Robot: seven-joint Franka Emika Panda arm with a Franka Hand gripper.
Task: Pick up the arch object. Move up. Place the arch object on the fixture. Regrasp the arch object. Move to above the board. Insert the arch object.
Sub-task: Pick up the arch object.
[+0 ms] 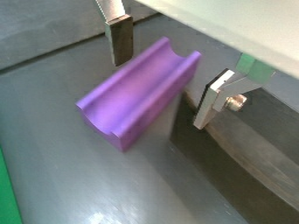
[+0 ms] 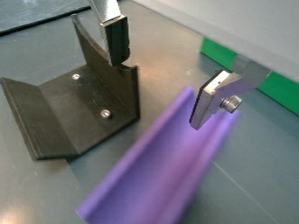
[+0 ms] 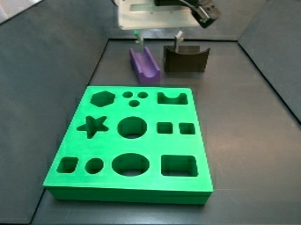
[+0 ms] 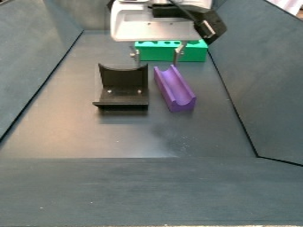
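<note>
While above arch object [image 1: 138,93], tool [image 1: 163,74] spread

A robot test lab: a gray floor [image 4: 130,133] with a few objects on it, dark walls, and the gripper [image 3: 160,37] hanging over it.

Gripper [image 2: 163,74] hanging over the floor has flat silver plate fingers [image 1: 215,99] with dark pads — one screw showing — white boxy body.
</note>
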